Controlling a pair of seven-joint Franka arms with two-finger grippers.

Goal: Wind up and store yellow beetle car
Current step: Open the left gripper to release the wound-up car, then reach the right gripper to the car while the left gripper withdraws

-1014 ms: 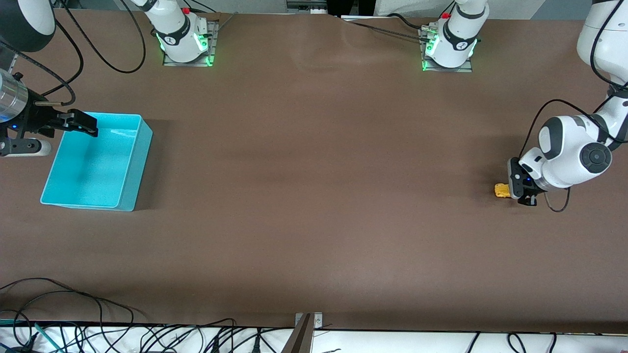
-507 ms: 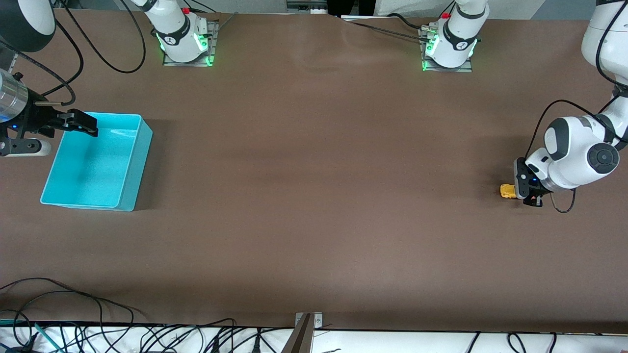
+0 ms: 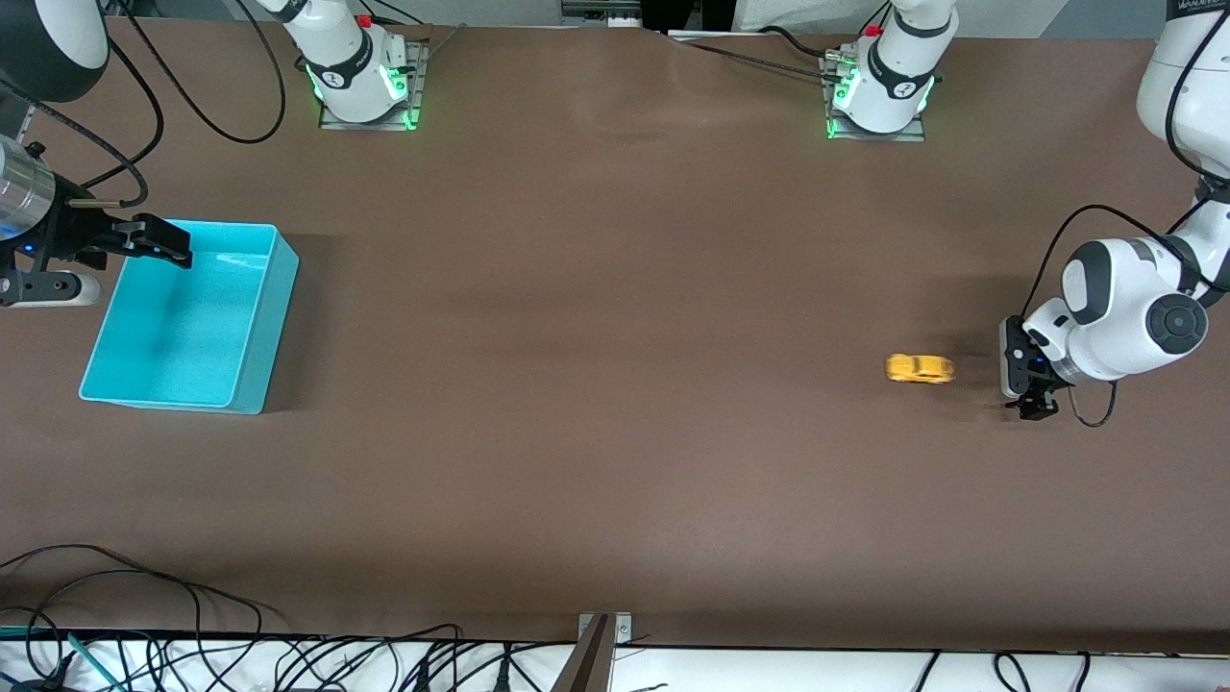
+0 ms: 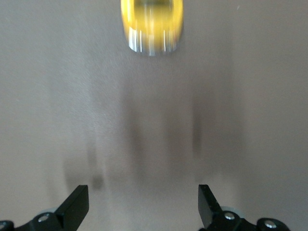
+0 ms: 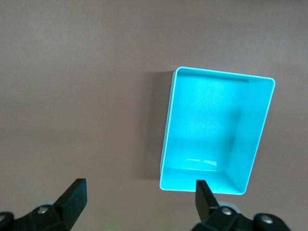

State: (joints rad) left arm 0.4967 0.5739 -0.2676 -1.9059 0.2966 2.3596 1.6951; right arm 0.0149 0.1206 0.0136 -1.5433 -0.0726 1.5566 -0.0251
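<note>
The yellow beetle car (image 3: 920,369) stands free on the brown table, motion-blurred, a short way from my left gripper (image 3: 1020,386) toward the right arm's end. My left gripper is low over the table and open, with nothing between its fingers. In the left wrist view the car (image 4: 151,26) shows blurred ahead of the open left gripper (image 4: 143,207). The turquoise bin (image 3: 274,327) stands at the right arm's end of the table. My right gripper (image 3: 165,242) hangs open and unladen over the bin's rim. The right wrist view shows the bin (image 5: 211,125) with nothing in it, and the right gripper (image 5: 139,202) open.
Both arm bases (image 3: 360,72) (image 3: 879,91) stand along the table edge farthest from the front camera. Loose black cables (image 3: 240,663) lie along the nearest edge. A wide stretch of brown table lies between the car and the bin.
My left gripper has opened and let go of the car. The car has run away from it across the table toward the right arm's end. The right arm has not moved.
</note>
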